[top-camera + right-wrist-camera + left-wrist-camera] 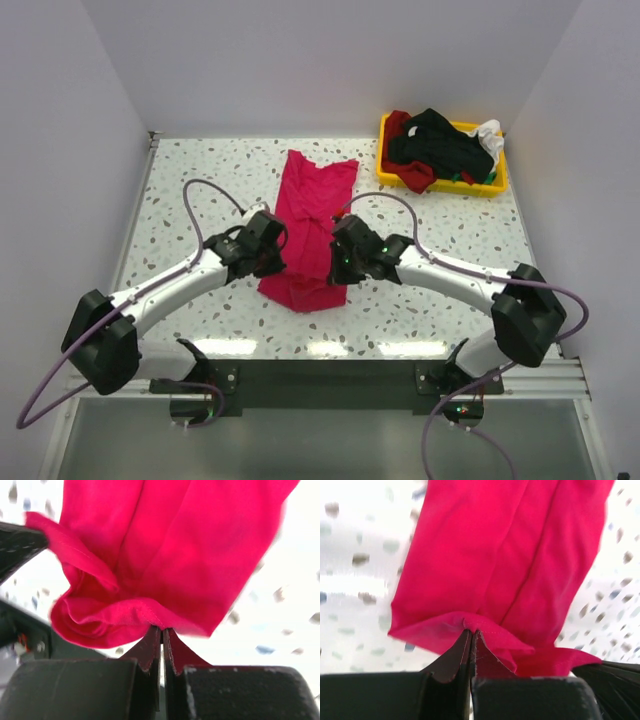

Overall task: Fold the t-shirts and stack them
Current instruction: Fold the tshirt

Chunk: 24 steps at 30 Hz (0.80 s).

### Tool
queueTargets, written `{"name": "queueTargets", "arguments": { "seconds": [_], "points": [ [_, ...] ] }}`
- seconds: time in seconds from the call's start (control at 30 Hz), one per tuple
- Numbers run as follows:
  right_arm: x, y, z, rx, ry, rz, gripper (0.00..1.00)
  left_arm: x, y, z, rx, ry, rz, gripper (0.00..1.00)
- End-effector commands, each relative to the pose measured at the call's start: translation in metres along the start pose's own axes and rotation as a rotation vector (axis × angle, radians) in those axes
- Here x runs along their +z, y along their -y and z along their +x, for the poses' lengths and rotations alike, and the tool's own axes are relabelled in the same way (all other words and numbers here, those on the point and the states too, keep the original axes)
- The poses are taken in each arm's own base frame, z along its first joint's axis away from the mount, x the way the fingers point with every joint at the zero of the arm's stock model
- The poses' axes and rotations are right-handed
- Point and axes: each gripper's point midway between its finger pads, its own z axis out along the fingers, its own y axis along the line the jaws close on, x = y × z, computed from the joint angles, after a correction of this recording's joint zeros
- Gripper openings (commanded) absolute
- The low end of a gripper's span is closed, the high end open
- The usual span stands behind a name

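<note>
Left fingers (pixel 451 661) and right fingers (pixel 148 653) are pinched tightly together.

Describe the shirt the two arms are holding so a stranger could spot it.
On the speckled table, a yellow bin of jumbled shirts sits in the far right corner. Mid-table, between the arms, lies a long bright pink shirt pinched by the left gripper and right gripper. It alone is outside the bin.

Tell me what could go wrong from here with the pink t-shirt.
1. The left pincer and right pincer each pinch only a thin bit of hem on the crimson-pink t-shirt; it may slip out under a pull.
2. The shirt is narrow and bunched with lengthwise creases, so a fold may come out crooked.
3. The pincers sit close together; they might bump.
</note>
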Motion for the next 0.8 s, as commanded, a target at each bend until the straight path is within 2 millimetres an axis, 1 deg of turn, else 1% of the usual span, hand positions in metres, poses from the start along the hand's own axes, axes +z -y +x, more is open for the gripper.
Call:
{"name": "queueTargets", "arguments": {
  "seconds": [0.0, 0.03, 0.07, 0.1, 0.13, 0.17, 0.2, 0.23, 0.27, 0.3, 0.33, 0.37, 0.4, 0.43, 0.47, 0.5, 0.53, 0.57, 0.6, 0.63, 0.7, 0.77],
  "points": [
    [0.01, 0.02, -0.048, -0.044, 0.082, 0.046, 0.0, -0.004, 0.026, -0.072, -0.018, 0.209, 0.042, 0.0],
    [0.014, 0.019, -0.06, -0.066, 0.089, 0.047, 0.0, 0.001, 0.027, -0.079, -0.023, 0.216, 0.04, 0.0],
    [0.015, 0.02, -0.068, -0.072, 0.098, 0.05, 0.0, 0.003, 0.025, -0.09, -0.042, 0.225, 0.042, 0.0],
    [0.016, 0.025, -0.08, -0.07, 0.125, 0.071, 0.0, 0.002, 0.03, -0.101, -0.035, 0.241, 0.054, 0.0],
    [0.014, 0.022, -0.093, -0.08, 0.153, 0.068, 0.0, 0.007, 0.033, -0.108, -0.035, 0.255, 0.06, 0.0],
    [0.02, 0.026, -0.098, -0.08, 0.153, 0.08, 0.0, 0.007, 0.037, -0.117, -0.041, 0.268, 0.07, 0.0],
    [0.021, 0.032, -0.107, -0.07, 0.163, 0.091, 0.0, 0.009, 0.039, -0.121, -0.03, 0.274, 0.077, 0.0],
    [0.019, 0.032, -0.118, -0.074, 0.176, 0.09, 0.0, 0.017, 0.041, -0.124, -0.027, 0.271, 0.077, 0.0],
    [0.025, 0.037, -0.12, -0.073, 0.165, 0.105, 0.0, 0.018, 0.042, -0.133, -0.035, 0.283, 0.078, 0.0],
    [0.026, 0.043, -0.126, -0.063, 0.169, 0.115, 0.0, 0.022, 0.042, -0.136, -0.03, 0.279, 0.071, 0.0],
    [0.026, 0.042, -0.133, -0.071, 0.173, 0.112, 0.0, 0.032, 0.04, -0.137, -0.03, 0.261, 0.058, 0.0],
    [0.028, 0.044, -0.136, -0.069, 0.174, 0.117, 0.0, 0.034, 0.04, -0.147, -0.041, 0.271, 0.058, 0.0],
    [0.035, 0.052, -0.137, -0.059, 0.157, 0.135, 0.0, 0.038, 0.04, -0.15, -0.034, 0.273, 0.056, 0.0],
    [0.035, 0.054, -0.141, -0.054, 0.151, 0.141, 0.0, 0.047, 0.041, -0.153, -0.036, 0.271, 0.059, 0.0],
    [0.037, 0.056, -0.142, -0.049, 0.148, 0.145, 0.0, 0.05, 0.042, -0.16, -0.039, 0.279, 0.064, 0.0],
    [0.042, 0.06, -0.146, -0.04, 0.146, 0.148, 0.0, 0.061, 0.039, -0.16, -0.04, 0.259, 0.048, 0.0],
    [0.044, 0.061, -0.149, -0.037, 0.15, 0.149, 0.0, 0.064, 0.041, -0.161, -0.034, 0.254, 0.049, 0.0],
    [0.045, 0.065, -0.151, -0.031, 0.154, 0.159, 0.0, 0.065, 0.041, -0.168, -0.039, 0.263, 0.043, 0.0],
    [0.051, 0.072, -0.153, -0.022, 0.15, 0.174, 0.0, 0.07, 0.04, -0.168, -0.041, 0.254, 0.031, 0.0],
    [0.052, 0.073, -0.158, -0.018, 0.154, 0.181, 0.0, 0.077, 0.036, -0.167, -0.041, 0.241, 0.01, 0.0],
    [0.059, 0.084, -0.166, 0.002, 0.153, 0.196, 0.0, 0.081, 0.034, -0.171, -0.044, 0.244, 0.0, 0.0],
    [0.064, 0.085, -0.17, 0.008, 0.153, 0.179, 0.0, 0.09, 0.029, -0.172, -0.051, 0.237, -0.022, 0.0]
  ]
}}
